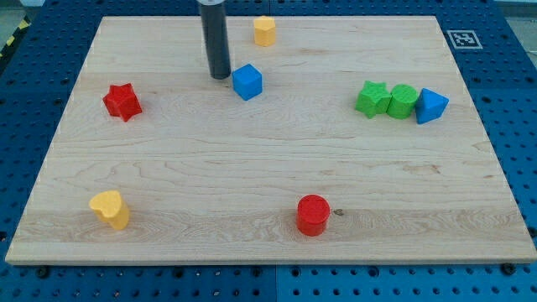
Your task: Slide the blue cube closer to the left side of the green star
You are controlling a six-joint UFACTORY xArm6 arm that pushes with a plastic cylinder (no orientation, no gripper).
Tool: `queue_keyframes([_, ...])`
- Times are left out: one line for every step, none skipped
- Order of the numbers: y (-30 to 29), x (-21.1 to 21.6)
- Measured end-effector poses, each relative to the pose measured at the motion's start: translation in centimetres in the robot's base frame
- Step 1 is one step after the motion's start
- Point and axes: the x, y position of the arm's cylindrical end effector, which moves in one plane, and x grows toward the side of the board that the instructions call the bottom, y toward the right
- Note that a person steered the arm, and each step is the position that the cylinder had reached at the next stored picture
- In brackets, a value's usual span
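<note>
The blue cube (247, 81) sits on the wooden board near the view's top centre. My tip (220, 76) stands just to the cube's left, close to it; contact cannot be told. The green star (372, 98) lies far off at the view's right, with a green cylinder-like block (402, 101) touching its right side and a blue wedge-shaped block (431, 106) beyond that. The star's left side faces the cube across open board.
A yellow block (265, 30) sits near the top edge, right of my rod. A red star (122, 101) is at the left, a yellow heart-like block (112, 209) at the bottom left, a red cylinder (313, 215) at the bottom centre.
</note>
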Motion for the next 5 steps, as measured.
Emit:
queue_keyframes([0.6,1.4])
queue_keyframes([3.0,2.4])
queue_keyframes([3.0,2.4])
queue_keyframes([3.1,2.4])
queue_keyframes([3.1,2.4])
